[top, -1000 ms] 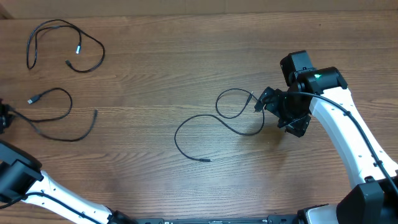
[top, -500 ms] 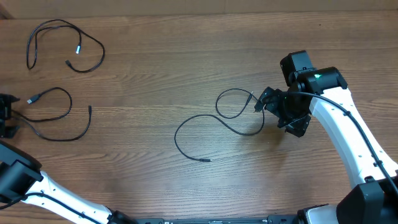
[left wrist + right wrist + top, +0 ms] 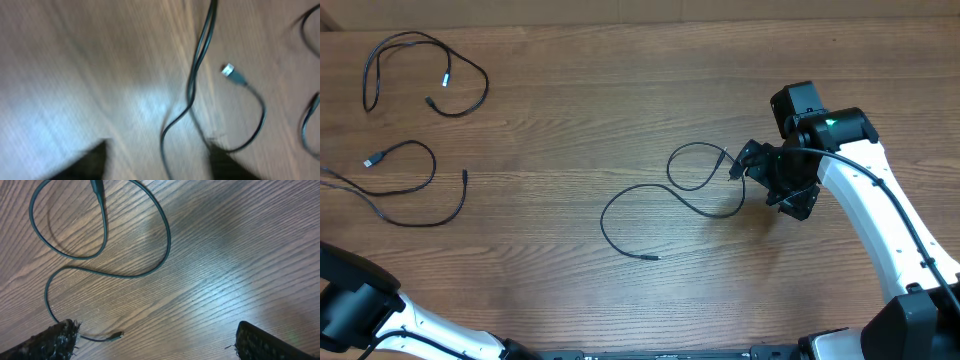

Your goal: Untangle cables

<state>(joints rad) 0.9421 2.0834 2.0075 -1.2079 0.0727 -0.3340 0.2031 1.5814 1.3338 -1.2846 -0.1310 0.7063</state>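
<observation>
Three thin black cables lie apart on the wooden table. One cable (image 3: 450,70) loops at the far left. A second cable (image 3: 415,190) with a silver plug (image 3: 228,70) lies below it and runs off the left edge. In the blurred left wrist view this cable (image 3: 192,90) passes between the spread fingers of my left gripper (image 3: 160,162), which is open and touches nothing. The third cable (image 3: 660,195) curls in the middle. My right gripper (image 3: 752,175) hangs open at its right end. The right wrist view shows its loop (image 3: 165,240) and a plug (image 3: 117,336) near the left finger (image 3: 55,340).
My left arm (image 3: 360,300) shows only at the bottom left corner of the overhead view. The white right arm (image 3: 880,220) reaches in from the lower right. Another cable's curve (image 3: 307,120) shows at the right edge of the left wrist view.
My left gripper has drawn back off the overhead view's left edge. The second cable's right end slid a little left and its left end now reaches that edge. The right arm is still.
</observation>
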